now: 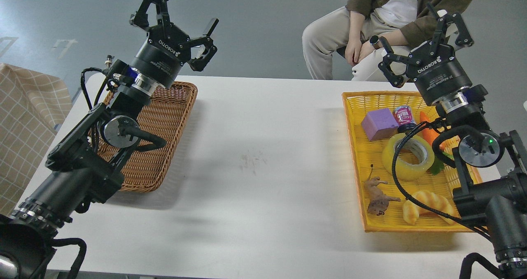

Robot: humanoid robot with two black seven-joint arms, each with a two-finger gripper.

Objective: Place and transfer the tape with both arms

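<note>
The tape (pixel 407 157), a translucent yellow roll with a pale core, lies flat in the yellow basket (pixel 353 139) at the right of the table. A black cable of my right arm crosses in front of it. My right gripper (pixel 424 44) is raised above the basket's far edge, fingers spread, holding nothing. Over at the left, my left gripper (pixel 177 22) hovers high above the far end of the brown wicker basket (pixel 164 118), open and empty as well.
The yellow basket also holds a purple block (pixel 378 124), a red can (pixel 404 115), an orange carrot (pixel 428 133), a brown toy animal (pixel 378 196) and a croissant toy (pixel 426 205). A seated person (pixel 370 28) is behind the white table (pixel 263 155). Checked cloth (pixel 24 122) sits at left.
</note>
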